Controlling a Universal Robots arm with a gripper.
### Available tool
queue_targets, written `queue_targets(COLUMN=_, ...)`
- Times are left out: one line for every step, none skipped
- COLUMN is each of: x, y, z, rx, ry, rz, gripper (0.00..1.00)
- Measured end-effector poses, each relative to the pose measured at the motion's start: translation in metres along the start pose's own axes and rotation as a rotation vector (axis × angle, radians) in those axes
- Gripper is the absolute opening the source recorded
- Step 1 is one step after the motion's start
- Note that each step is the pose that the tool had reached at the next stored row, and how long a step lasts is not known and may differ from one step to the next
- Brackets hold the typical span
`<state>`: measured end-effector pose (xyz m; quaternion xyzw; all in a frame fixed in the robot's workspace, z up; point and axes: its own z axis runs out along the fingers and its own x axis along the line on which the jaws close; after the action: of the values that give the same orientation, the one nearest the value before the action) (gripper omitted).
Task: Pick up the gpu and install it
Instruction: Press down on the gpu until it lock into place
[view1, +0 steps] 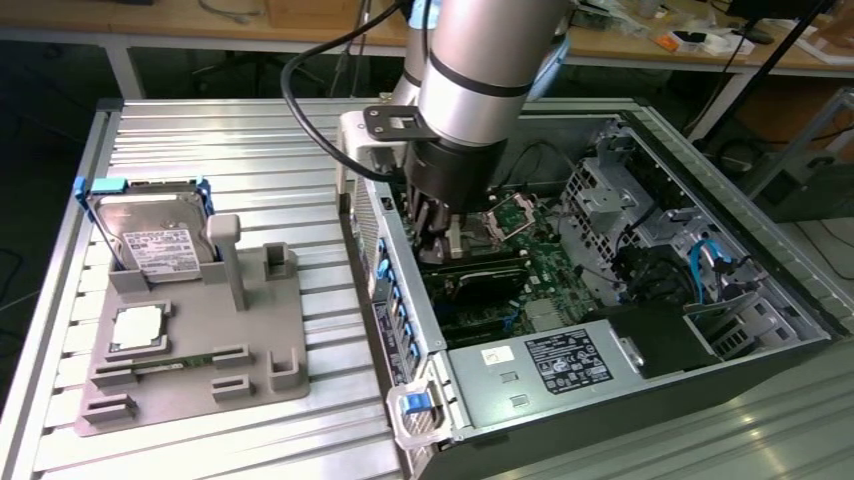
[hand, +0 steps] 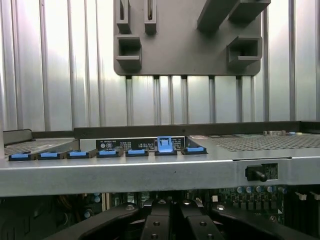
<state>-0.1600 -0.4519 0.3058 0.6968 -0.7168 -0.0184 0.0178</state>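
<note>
Black metal fingers (hand: 155, 225) sit closest to the lens, clenched together with no gap I can make out and nothing visible between them. They hang low inside the open dark-grey computer case (view1: 747, 360).

Right beneath them, in the exterior view, lies a thin dark strip that I take for the gpu (view1: 481, 262), standing on edge over the green motherboard (view1: 561, 260). The fingers do not pinch its top edge; whether they press on it, I cannot tell. Its long axis seems to run from the case's rear wall, the one with the row of blue plastic clips (hand: 77, 155), straight into the case. I would guess the bracket end faces that wall, though it is hidden.

Trouble could come from a card only half seated, tilting if pushed off-centre. The bracket might also catch on the rear wall. One raised blue clip (hand: 165, 144) stands higher than its neighbours.

Outward, the case lies along the ribbed metal table's (view1: 200, 130) edge on the exterior view's right. A grey plastic fixture tray (view1: 200, 380) with a boxy silver hard drive (view1: 158, 245) sits toward the opposite edge.
</note>
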Motion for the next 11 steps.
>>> queue_targets(x=0.0, y=0.0004, z=0.0, rx=0.0001, ry=0.0, rz=0.0, gripper=0.11)
queue_targets(x=0.0001, y=0.0007, z=0.0001, rx=0.0001, ry=0.0, rz=0.0, gripper=0.11)
queue_targets(x=0.0001, y=0.0009, z=0.0001, rx=0.0, ry=0.0, rz=0.0, gripper=0.11)
queue_targets(x=0.0001, y=0.0009, z=0.0001, rx=0.0, ry=0.0, rz=0.0, gripper=0.11)
queue_targets(x=0.0001, y=0.0011, z=-0.0002, rx=0.0, ry=-0.0001, rz=0.0, gripper=0.11)
queue_targets(x=0.0001, y=0.0011, z=-0.0006, rx=0.0001, ry=-0.0002, rz=0.0, gripper=0.11)
queue_targets(x=0.0001, y=0.0012, z=-0.0012, rx=0.0001, ry=-0.0003, rz=0.0, gripper=0.11)
queue_targets(x=0.0001, y=0.0012, z=-0.002, rx=-0.0001, ry=0.0, rz=0.0, gripper=0.11)
queue_targets(x=0.0001, y=0.0013, z=-0.0029, rx=-0.0001, ry=0.0001, rz=0.0, gripper=0.11)
queue_targets(x=0.0001, y=0.0014, z=-0.0036, rx=-0.0001, ry=0.0, rz=0.0, gripper=0.11)
queue_targets(x=0.0001, y=0.0015, z=-0.0041, rx=0.0, ry=-0.0001, rz=0.0, gripper=0.11)
